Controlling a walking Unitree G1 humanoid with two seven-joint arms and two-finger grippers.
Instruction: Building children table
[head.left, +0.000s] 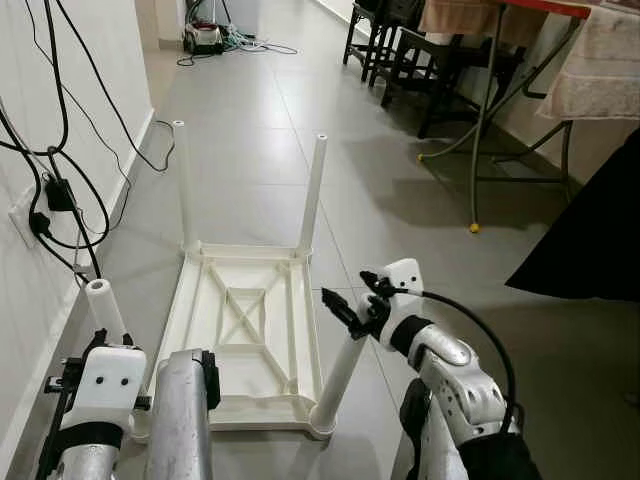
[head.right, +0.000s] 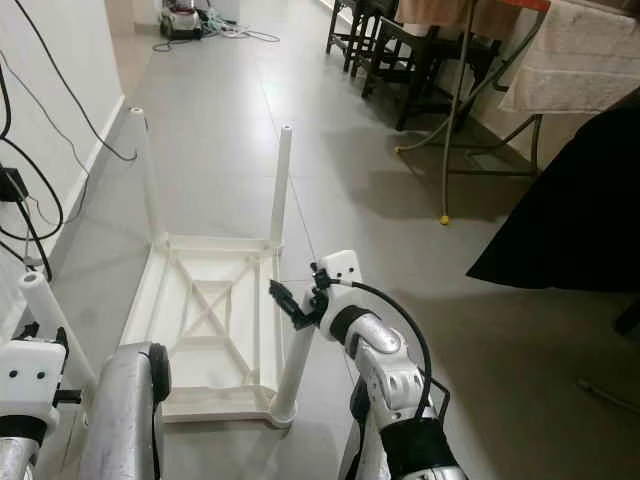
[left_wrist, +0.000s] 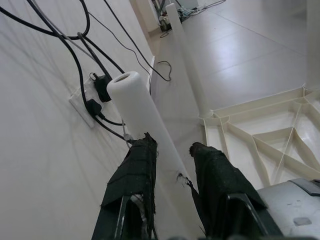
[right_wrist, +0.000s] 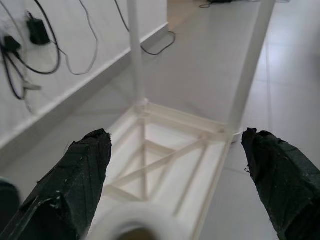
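Left end effector (left_wrist: 170, 155) clamped; right end effector (right_wrist: 175, 165) spread wide.

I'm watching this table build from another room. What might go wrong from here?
The left end effector grips the near-left table leg close to the wall's plugged-in cables; swinging it could snag them. The right end effector is open above the near-right leg, so a careless push may tilt that leg in its socket. The upturned tabletop lies unheld on smooth tiles and could slide when the leg is pressed in.
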